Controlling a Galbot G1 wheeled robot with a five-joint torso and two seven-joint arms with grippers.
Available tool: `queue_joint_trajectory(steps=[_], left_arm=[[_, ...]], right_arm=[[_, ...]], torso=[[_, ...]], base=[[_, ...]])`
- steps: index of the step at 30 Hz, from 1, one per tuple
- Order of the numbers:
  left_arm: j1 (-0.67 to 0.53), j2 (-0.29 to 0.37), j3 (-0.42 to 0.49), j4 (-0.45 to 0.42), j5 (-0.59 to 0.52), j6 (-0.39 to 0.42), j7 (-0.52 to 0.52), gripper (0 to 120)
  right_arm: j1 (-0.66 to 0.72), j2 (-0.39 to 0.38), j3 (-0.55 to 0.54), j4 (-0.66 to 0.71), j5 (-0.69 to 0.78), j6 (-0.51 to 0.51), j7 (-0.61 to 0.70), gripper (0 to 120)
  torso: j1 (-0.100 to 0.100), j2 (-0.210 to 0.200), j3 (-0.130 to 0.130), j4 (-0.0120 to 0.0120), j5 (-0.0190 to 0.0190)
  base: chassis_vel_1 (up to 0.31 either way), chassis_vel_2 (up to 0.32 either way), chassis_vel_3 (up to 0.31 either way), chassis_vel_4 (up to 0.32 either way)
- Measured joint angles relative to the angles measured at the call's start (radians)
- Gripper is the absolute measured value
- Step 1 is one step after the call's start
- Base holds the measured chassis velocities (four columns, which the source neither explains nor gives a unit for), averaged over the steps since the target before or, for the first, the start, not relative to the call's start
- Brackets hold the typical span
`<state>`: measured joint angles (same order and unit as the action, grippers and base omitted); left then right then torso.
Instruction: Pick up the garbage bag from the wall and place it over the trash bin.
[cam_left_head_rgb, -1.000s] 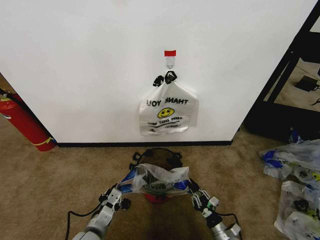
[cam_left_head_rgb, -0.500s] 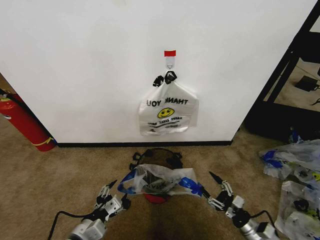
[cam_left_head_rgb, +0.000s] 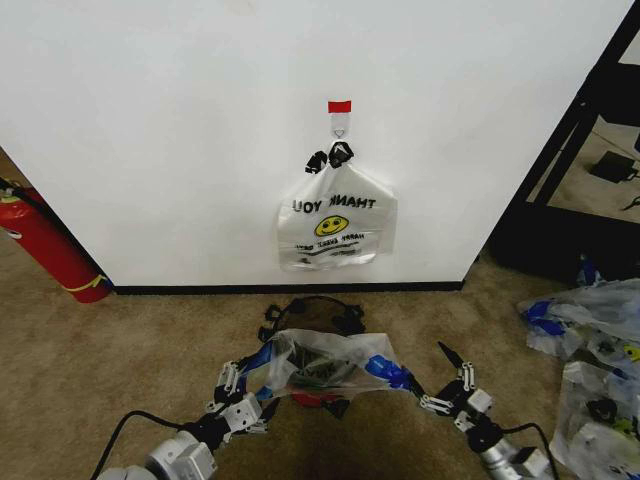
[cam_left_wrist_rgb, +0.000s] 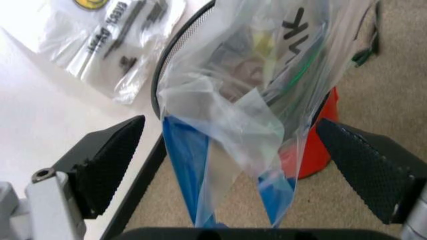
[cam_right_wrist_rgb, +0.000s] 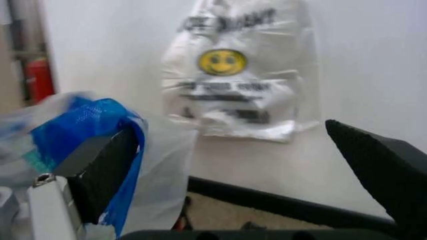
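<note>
The garbage bag (cam_left_head_rgb: 322, 362), translucent with blue tabs, lies draped over the black mesh trash bin (cam_left_head_rgb: 306, 303), whose red base (cam_left_head_rgb: 312, 398) shows below it. My left gripper (cam_left_head_rgb: 238, 394) stands open right by the bag's left blue handle. In the left wrist view the blue handle of the garbage bag (cam_left_wrist_rgb: 190, 165) hangs loose between the left gripper's (cam_left_wrist_rgb: 230, 127) wide-apart fingers. My right gripper (cam_left_head_rgb: 442, 382) is open, just right of the other blue tab (cam_left_head_rgb: 388, 373), one finger still caught in it. The right gripper (cam_right_wrist_rgb: 232, 131) faces the wall (cam_left_head_rgb: 150, 120).
A like smiley bag (cam_left_head_rgb: 335, 225) with black clips hangs on the wall's hook under red tape (cam_left_head_rgb: 341, 106). A red fire extinguisher (cam_left_head_rgb: 45, 245) leans at the left. More bags (cam_left_head_rgb: 590, 340) lie on the carpet at the right, by a black frame (cam_left_head_rgb: 565, 140).
Both grippers have opened; the left one let go of its blue handle, the right one still has a finger caught in the other. The right one moved to the right. The bag stays draped over the bin.
</note>
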<state>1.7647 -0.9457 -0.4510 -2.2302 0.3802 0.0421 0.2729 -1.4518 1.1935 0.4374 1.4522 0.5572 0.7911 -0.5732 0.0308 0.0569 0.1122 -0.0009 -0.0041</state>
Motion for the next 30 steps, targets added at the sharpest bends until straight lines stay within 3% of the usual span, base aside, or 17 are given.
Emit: queue_joint_trajectory(steps=[4, 8, 14, 18, 20, 21, 25, 27, 30], left_arm=[[0.005, -0.011, 0.0, 0.004, 0.006, -0.014, -0.006, 100], [0.009, -0.013, -0.004, 0.009, 0.007, -0.018, -0.018, 100], [0.014, -0.02, -0.008, 0.018, 0.008, -0.029, -0.033, 100], [0.016, -0.024, -0.008, 0.017, 0.013, -0.032, -0.033, 100], [0.013, -0.024, -0.007, 0.014, 0.014, -0.032, -0.031, 100], [0.013, -0.024, -0.007, 0.014, 0.014, -0.032, -0.031, 100], [0.008, -0.03, -0.001, 0.012, 0.02, -0.031, -0.022, 100], [0.007, -0.037, 0.001, 0.011, 0.022, -0.03, -0.019, 100], [0.007, -0.042, 0.001, 0.011, 0.02, -0.03, -0.019, 100]], right_arm=[[0.047, 0.042, -0.07, -0.049, -0.048, -0.034, 0.16, 100], [0.041, 0.035, -0.098, -0.04, -0.061, -0.119, 0.221, 100], [0.005, -0.018, -0.068, 0.006, -0.095, -0.21, 0.185, 100], [0.0, -0.048, 0.0, 0.012, -0.108, -0.218, 0.014, 100], [0.022, -0.064, 0.042, -0.041, -0.097, -0.203, -0.158, 100], [0.022, -0.064, 0.042, -0.041, -0.097, -0.203, -0.158, 100], [0.085, -0.08, 0.091, -0.161, -0.075, -0.163, -0.424, 100], [0.12, -0.081, 0.111, -0.209, -0.093, -0.132, -0.512, 100], [0.138, -0.08, 0.115, -0.227, -0.109, -0.11, -0.537, 100]], torso=[[0.0, 0.0, 0.0, 0.0001, 0.0001], [0.0, 0.0, 0.0, 0.0, 0.0001], [0.0, 0.0, 0.0, -0.0003, 0.0001], [0.0, 0.0, 0.0, -0.0002, 0.0], [0.0, 0.0, 0.0, -0.0002, 0.0001], [0.0, 0.0, 0.0, -0.0002, 0.0001], [0.0, 0.0, 0.0, -0.0002, 0.0002], [0.0, 0.0, 0.0, 0.0, 0.0002], [0.0, 0.0, 0.0, 0.0001, 0.0003]], base=[[0.0, 0.0, 0.0, 0.0], [0.0, 0.0, 0.0, 0.0], [0.0, 0.0, 0.0, 0.0], [0.0, 0.0, 0.0, 0.0], [0.0, 0.0, 0.0, 0.0], [0.0, 0.0, 0.0, 0.0], [0.0, 0.0, 0.0, 0.0], [0.0, 0.0, 0.0, 0.0], [0.0, 0.0, 0.0, 0.0]])
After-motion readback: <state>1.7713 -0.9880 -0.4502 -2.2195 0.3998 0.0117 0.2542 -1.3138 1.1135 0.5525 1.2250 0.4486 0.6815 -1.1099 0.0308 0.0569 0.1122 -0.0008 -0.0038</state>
